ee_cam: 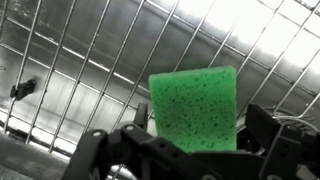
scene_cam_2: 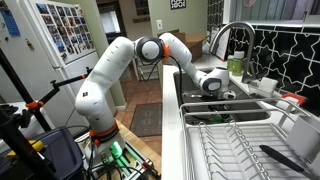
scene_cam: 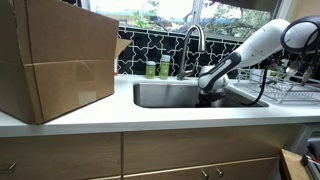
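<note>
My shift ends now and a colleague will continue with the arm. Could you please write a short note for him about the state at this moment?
Gripper: open, down inside the sink, with one finger on each side of the green sponge. Whether the pads touch the sponge cannot be told.
Sponge: between the fingers, over the wire grid at the sink bottom.
Done: the gripper is placed around the sponge.
Left: the sponge is not gripped and not lifted yet.
</note>
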You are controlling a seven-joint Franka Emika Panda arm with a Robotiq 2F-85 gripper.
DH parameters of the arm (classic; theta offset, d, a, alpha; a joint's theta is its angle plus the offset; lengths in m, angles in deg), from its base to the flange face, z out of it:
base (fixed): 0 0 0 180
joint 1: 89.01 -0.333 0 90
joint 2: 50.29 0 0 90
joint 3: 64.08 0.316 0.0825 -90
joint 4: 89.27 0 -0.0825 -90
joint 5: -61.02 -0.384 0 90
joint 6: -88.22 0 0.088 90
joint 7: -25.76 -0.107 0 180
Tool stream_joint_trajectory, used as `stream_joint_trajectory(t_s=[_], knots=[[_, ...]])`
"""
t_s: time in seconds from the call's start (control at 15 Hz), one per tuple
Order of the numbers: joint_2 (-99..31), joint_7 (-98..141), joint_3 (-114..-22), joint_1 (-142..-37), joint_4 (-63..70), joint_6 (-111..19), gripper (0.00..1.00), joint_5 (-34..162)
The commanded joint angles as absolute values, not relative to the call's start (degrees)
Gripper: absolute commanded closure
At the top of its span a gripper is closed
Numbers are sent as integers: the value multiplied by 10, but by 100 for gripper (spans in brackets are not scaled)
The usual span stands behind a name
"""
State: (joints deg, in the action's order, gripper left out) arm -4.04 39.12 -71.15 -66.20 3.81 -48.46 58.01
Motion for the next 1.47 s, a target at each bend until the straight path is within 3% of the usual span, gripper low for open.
stream_joint_trajectory(t_s=[0.0,0.8,1.13,1.2,1.27,1.4], knots=[[-4,421,-698,-641,-13,-470,0,571],[40,461,-672,-628,-63,-462,0,566],[42,457,-673,-627,-75,-442,20,564],[42,456,-673,-627,-77,-437,20,563],[43,455,-673,-628,-79,-435,28,563],[44,455,-674,-628,-85,-424,27,563]])
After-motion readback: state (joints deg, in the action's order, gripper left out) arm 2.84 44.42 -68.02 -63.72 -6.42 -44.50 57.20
